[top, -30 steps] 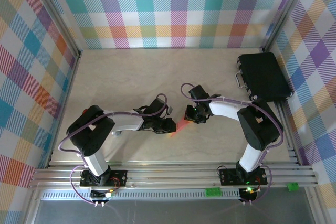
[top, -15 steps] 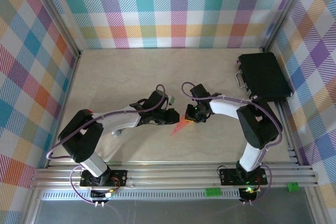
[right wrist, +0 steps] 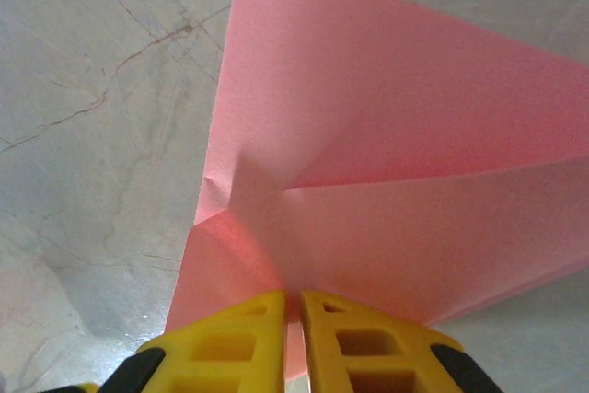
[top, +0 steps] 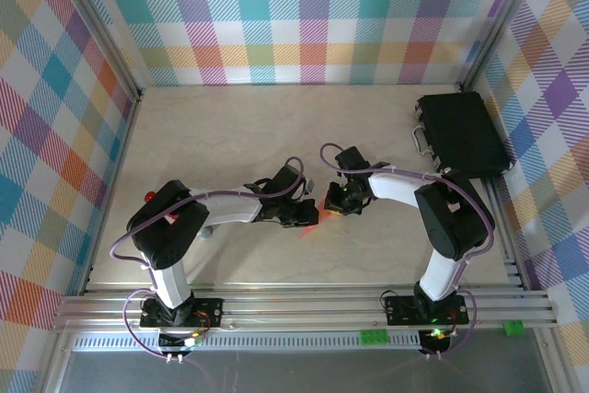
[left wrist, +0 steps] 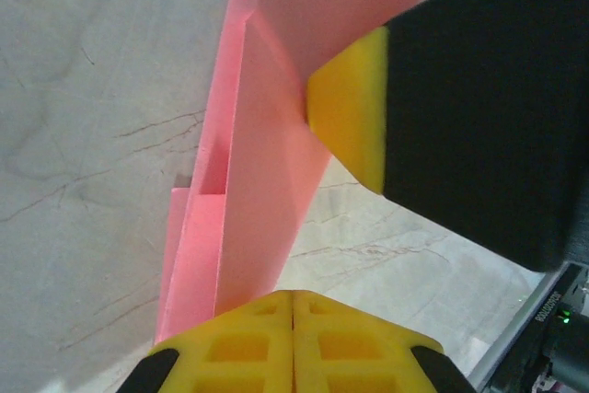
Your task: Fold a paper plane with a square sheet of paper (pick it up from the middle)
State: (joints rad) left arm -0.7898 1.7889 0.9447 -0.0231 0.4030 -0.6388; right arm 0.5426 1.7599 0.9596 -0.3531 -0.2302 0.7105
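The left fingers [top: 302, 216] have just swung in over the paper [top: 310, 226] and closed. A moment ago they stood a little apart beside it, and the narrow pink dart lay in plain sight between the two arms. From above, only a pink sliver now shows at their tips. In the left wrist view the yellow pads meet with no gap, and the paper [left wrist: 248, 181] runs in under their tips. Whether a layer is nipped in the seam I cannot tell.

I judge that both ends are now under control, so a crease can be pressed or drawn along the length. The layered, narrow form suggests the folding is well along.

The paper is thin, matt and salmon-pink, lying mid-bench between the arms. It is folded into long overlapping flaps with sharp edges, and there is a small stepped tuck near the left end. Towards the right it widens into flat triangular panels [right wrist: 405, 181] that meet on a straight crease, with a slight dimple at one edge.

The right fingers [top: 336, 198] have scarcely shifted. They are clamped on the paper's other end, with a pink line showing in the slit between the pads [right wrist: 267, 329].

The pads are yellow, rubbery and moulded in a waffle grid on black housings. The bench [top: 202, 135] is smooth and pale with fine brown veins. A hard black case [top: 460, 135] with a metal handle sits well apart at the far right
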